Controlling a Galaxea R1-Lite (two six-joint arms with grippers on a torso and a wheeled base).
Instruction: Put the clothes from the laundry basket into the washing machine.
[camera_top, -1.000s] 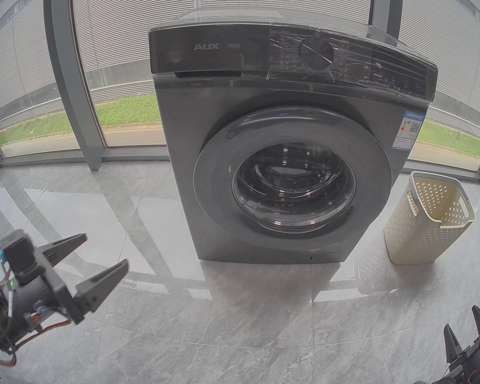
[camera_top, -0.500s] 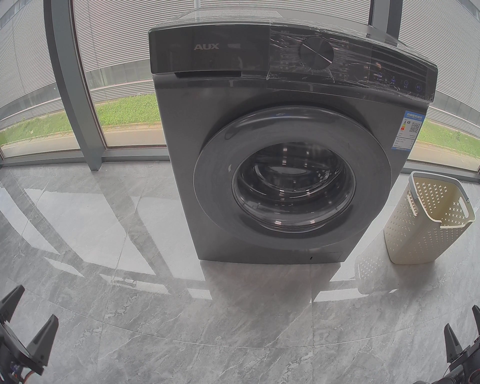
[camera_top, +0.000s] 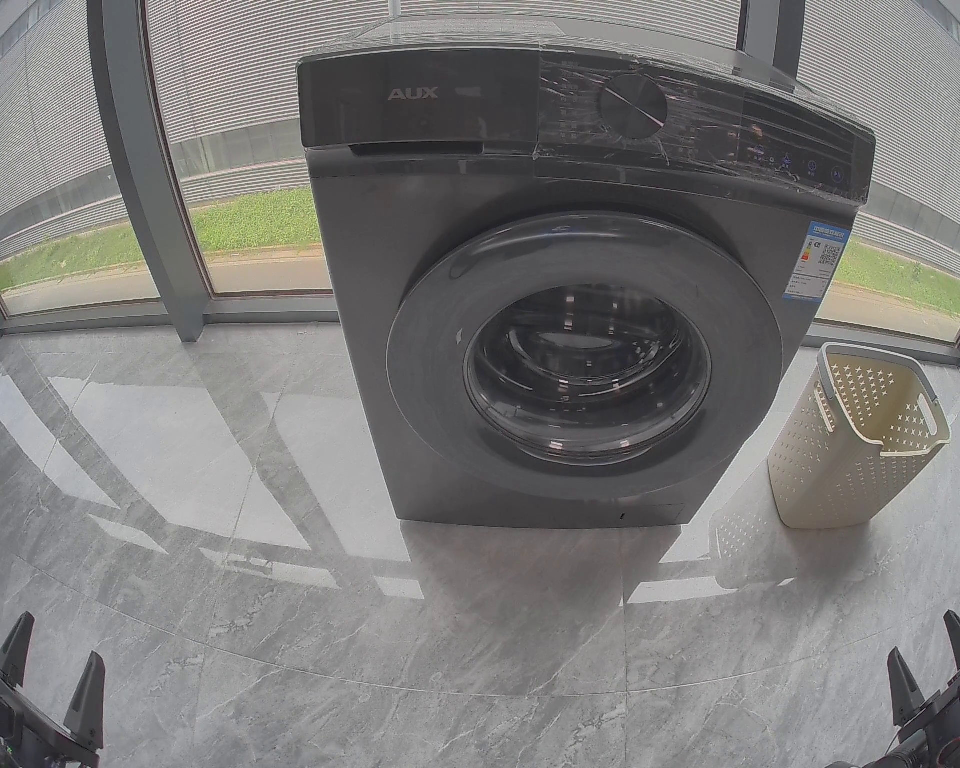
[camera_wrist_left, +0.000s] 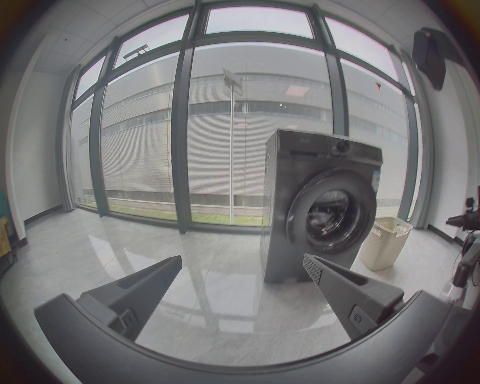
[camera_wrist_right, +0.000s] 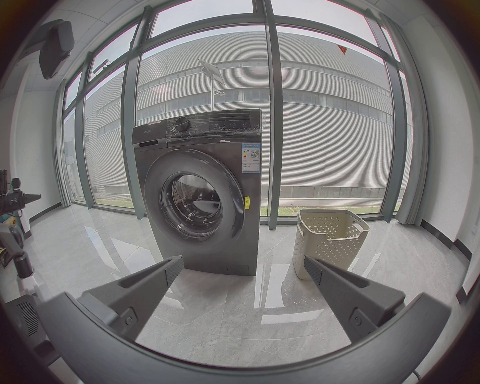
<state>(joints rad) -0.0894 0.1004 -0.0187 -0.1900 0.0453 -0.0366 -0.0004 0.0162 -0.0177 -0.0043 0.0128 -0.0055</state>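
Observation:
A grey washing machine (camera_top: 560, 300) stands ahead with its round door (camera_top: 585, 360) shut; it also shows in the wrist views (camera_wrist_left: 320, 200) (camera_wrist_right: 200, 185). To its right stands a cream laundry basket (camera_top: 855, 440) (camera_wrist_right: 327, 240) (camera_wrist_left: 385, 242), and I see no clothes inside it. My left gripper (camera_top: 50, 660) is low at the near left, open and holding nothing (camera_wrist_left: 242, 262). My right gripper (camera_top: 930, 665) is low at the near right, open and holding nothing (camera_wrist_right: 242, 262). Both are far from the machine and the basket.
Glossy grey tiled floor (camera_top: 300, 480) spreads around the machine, with wide room in front and to the left. Tall windows with dark frames (camera_top: 140, 170) run behind. A dark window post (camera_wrist_right: 272, 150) stands between machine and basket.
My left gripper has dropped from the mid-left down to the near-left corner of the head view, staying open. The right gripper, machine and basket have not moved.

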